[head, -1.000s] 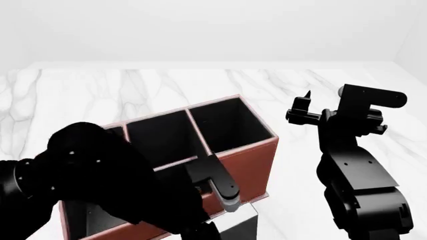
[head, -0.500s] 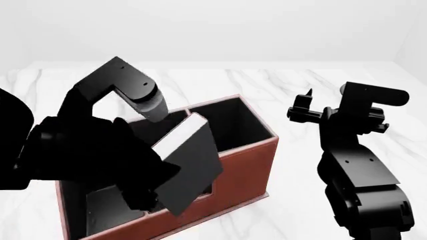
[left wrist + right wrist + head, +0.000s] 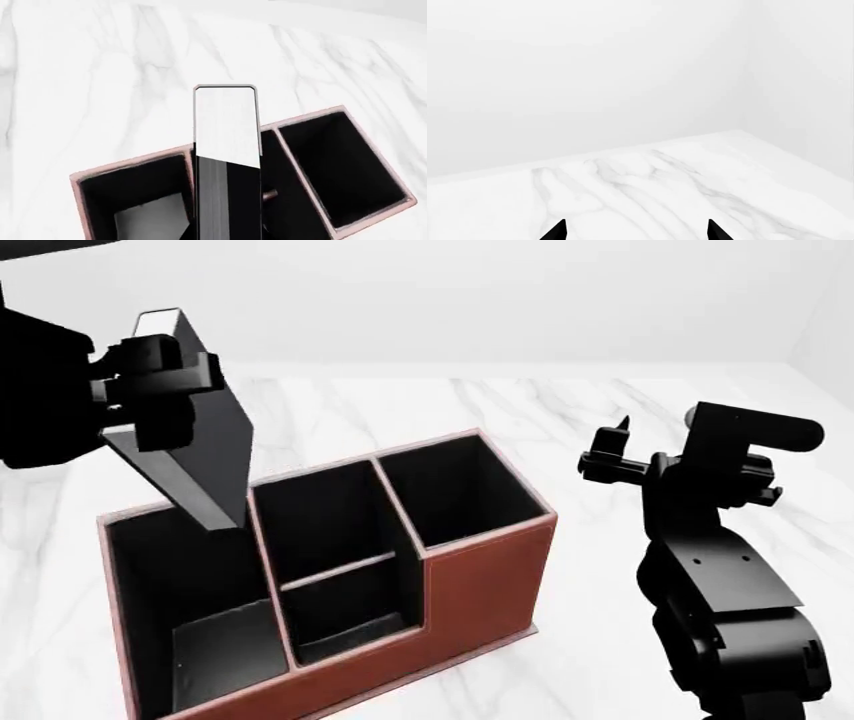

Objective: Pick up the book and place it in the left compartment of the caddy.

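Book: we've got the book (image 3: 180,430) up in the air, gripped by the left claw (image 3: 154,380) near its top end, hanging tilted above the far-left corner of the caddy (image 3: 467,580).

Key relation: the left compartment (image 3: 174,610) lies below the book and a touch nearer to us; the book's lower corner sits just above the wall dividing that slot from the middle cells.

Long axis: we read the book as standing mostly on end, its top leaning left and its bottom swinging right. In the left wrist view its page edge (image 3: 225,165) runs straight out from the camera, down over the caddy's dividing wall.

Nearer arm: the left one, no contest; it already carries the load.

Left arm pose: raised high on the left side of the scene, wrist pointing down over the caddy, claw clamped on the book.

Right arm pose: parked well right of the caddy above the desk (image 3: 400,410), the right claw (image 3: 607,455) empty, its two tips (image 3: 558,231) spread apart over bare marble.

What we judge comes next: ease the book left and nearer, straighten the tilt, then lower it into the long slot. A corner catching the divider is the risk.
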You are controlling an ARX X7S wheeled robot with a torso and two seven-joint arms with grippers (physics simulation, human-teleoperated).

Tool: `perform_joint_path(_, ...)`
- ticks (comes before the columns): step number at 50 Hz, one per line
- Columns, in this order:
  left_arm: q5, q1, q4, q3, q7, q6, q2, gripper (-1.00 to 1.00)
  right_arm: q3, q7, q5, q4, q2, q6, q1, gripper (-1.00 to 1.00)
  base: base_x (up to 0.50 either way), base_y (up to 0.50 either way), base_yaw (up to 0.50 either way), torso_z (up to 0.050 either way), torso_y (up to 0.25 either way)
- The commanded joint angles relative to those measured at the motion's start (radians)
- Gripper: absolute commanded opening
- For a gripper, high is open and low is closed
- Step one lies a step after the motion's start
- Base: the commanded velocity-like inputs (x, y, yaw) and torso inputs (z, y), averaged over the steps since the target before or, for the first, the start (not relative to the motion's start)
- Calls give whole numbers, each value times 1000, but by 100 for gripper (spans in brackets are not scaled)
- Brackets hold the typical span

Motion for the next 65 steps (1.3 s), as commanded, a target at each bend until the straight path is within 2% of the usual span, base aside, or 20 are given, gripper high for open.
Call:
perform_joint_path(1, -17, -49, -29, 85, -189, 148, 0, -100, -1, 4, 1, 7, 0, -8, -2, 100, 0, 0, 0, 0, 0)
perform_joint_path(10, -38, -46, -31, 145, -177, 165, 18, -100, -5, 7, 4, 7, -1, -6, -1, 100, 0, 0, 0, 0, 1)
perform_joint_path(17, -14, -21, -35, 190, -173, 202, 25, -100, -5, 10, 6, 5, 1, -7, -1, 100, 0, 0, 0, 0, 1)
perform_joint_path(34, 49, 54, -71, 267, -117, 182, 70, -100, -9, 14, 14, 2, 0, -2, 2, 100, 0, 0, 0, 0, 1)
perform_joint_path(52, 126, 132, -142, 299, -11, 183, 120, -100, -12, 19, 23, -11, 4, 5, 2, 100, 0, 0, 0, 1, 2)
perform_joint_path(65, 141, 200, -135, 320, 20, 217, 106, -100, -9, 23, 30, -18, 9, 9, 2, 100, 0, 0, 0, 0, 1)
